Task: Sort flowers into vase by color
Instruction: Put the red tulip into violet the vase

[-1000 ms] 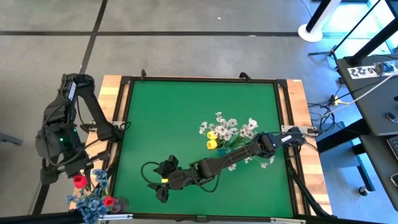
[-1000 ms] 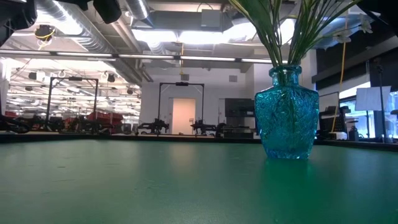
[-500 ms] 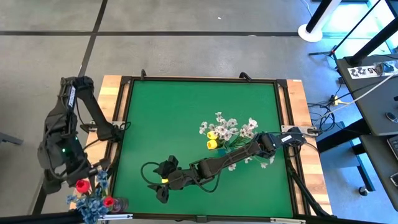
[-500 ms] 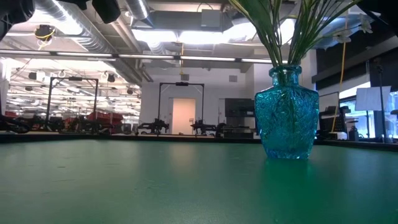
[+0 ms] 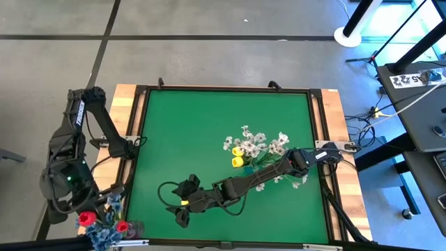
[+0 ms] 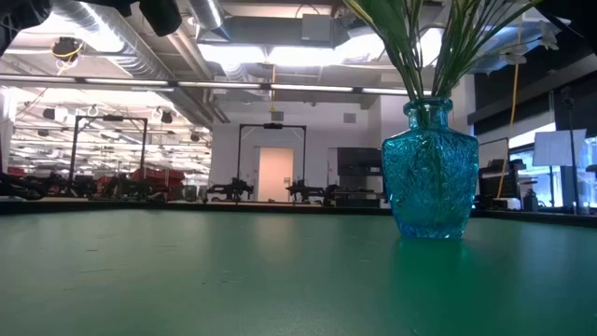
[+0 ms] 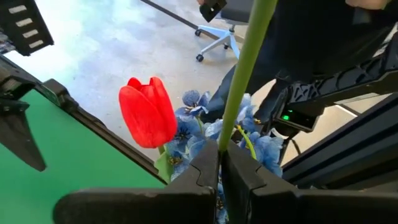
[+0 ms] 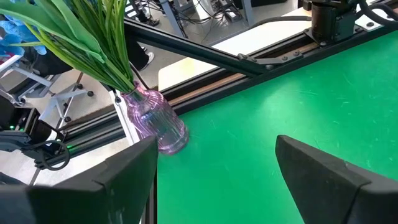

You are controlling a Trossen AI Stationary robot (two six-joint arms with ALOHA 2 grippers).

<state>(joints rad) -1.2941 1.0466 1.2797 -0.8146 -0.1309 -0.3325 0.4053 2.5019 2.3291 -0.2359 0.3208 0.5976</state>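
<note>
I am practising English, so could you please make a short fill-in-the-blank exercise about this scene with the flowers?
1. The left gripper is shut on a green ____.
2. The tulip beside that gripper is ____.
3. The vase in the low view is ____ glass.
4. The right gripper hovers ____ over the green table.

Missing words: stem; red; blue; open

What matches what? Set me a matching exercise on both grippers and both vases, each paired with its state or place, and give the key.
Things:
1. left gripper
2. right gripper
3. teal vase
4. purple vase

States or places:
a. stands well in on the green mat
b. open, holding nothing
c. at the mat's edge, by a black rail
d. shut on a green stem

Pairs: 1-d, 2-b, 3-a, 4-c
</note>
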